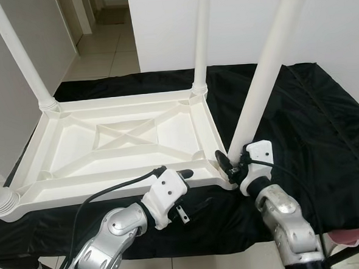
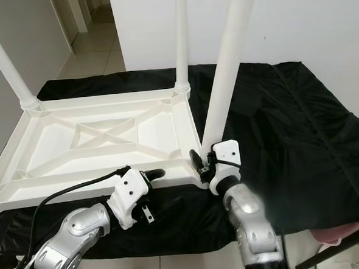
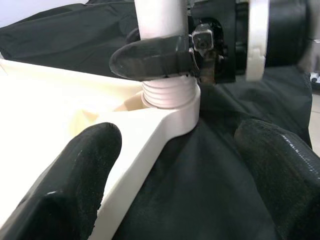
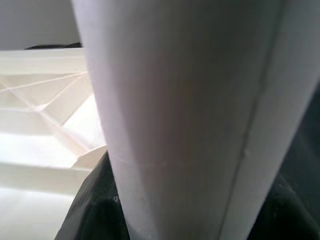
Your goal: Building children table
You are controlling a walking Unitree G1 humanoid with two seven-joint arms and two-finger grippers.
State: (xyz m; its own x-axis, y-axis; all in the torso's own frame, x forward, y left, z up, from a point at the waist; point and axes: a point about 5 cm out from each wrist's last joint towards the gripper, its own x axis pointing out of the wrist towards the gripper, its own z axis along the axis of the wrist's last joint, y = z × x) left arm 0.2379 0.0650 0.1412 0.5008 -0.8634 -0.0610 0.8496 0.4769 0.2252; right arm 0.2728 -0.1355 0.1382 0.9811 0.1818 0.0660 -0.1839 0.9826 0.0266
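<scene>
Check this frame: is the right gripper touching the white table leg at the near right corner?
Touching. In the left wrist view a black finger of the right gripper wraps against the white table leg, just above its threads.

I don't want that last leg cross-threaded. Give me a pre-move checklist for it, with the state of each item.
1. Right gripper shut on the near right leg just above its base: ok.
2. Leg's threaded end entered in the corner socket: ok, though threads still show above the collar.
3. Leg upright: ok, it stands about straight.
4. Left gripper steadying the tabletop: ok, open fingers straddle the near rim.
5. Other three legs in their sockets: ok.
6. Thread engagement inside the socket: cannot tell.
</scene>
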